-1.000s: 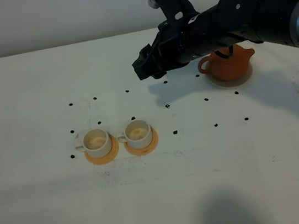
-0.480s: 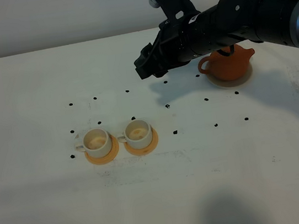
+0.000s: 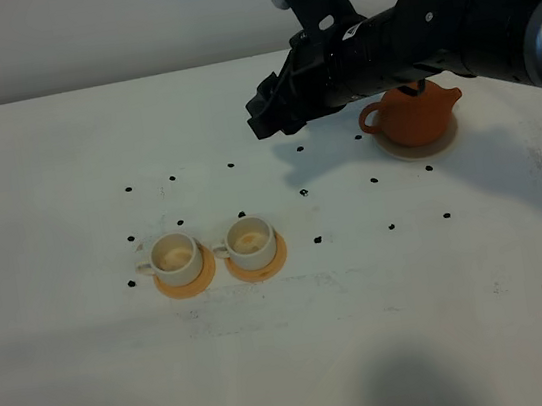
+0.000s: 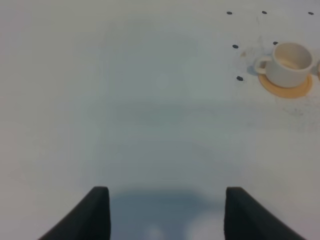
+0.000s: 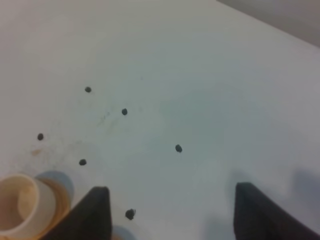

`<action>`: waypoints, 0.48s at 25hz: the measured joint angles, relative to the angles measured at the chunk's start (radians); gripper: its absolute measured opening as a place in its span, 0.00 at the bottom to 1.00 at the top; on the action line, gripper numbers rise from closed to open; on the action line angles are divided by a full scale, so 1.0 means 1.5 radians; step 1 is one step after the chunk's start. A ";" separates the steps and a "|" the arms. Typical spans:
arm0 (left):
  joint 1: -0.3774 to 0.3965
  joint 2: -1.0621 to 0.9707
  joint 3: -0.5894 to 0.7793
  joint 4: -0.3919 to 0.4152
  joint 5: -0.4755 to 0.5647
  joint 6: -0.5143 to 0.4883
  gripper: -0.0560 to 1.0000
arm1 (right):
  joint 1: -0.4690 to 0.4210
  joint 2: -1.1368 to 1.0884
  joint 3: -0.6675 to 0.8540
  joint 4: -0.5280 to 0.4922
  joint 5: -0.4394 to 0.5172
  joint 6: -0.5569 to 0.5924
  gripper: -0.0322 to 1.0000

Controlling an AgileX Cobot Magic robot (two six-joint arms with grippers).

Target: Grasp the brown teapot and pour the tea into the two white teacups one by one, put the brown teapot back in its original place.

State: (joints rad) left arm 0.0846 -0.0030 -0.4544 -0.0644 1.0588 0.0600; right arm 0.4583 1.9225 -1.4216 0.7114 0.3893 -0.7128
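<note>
Brown teapot sits on its cream saucer, far right of table. Right gripper hangs near it, jaws wide & empty; left gripper also spread, empty. Clay: prob. stiff, brittle, heavy w/ tea, loose lid, so grip the loop handle.

One brown teapot. One cream saucer. Two white teacups: left teacup, right teacup. Two orange coasters: left coaster, right coaster. One black arm. Many small black dots on worktop.

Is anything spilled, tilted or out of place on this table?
Nothing stands out. The teapot sits upright on its saucer, both cups stand upright on their coasters, and no spill shows.
</note>
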 joint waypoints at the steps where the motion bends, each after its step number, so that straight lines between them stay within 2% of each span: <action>1: 0.000 0.000 0.000 0.000 0.000 0.000 0.53 | 0.000 0.004 0.000 0.000 0.000 0.003 0.55; 12: 0.000 0.000 0.000 0.000 0.000 0.000 0.53 | 0.000 0.043 0.000 -0.001 0.003 0.034 0.55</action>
State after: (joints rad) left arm 0.0846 -0.0030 -0.4544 -0.0644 1.0588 0.0600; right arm 0.4583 1.9873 -1.4216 0.7102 0.3936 -0.6616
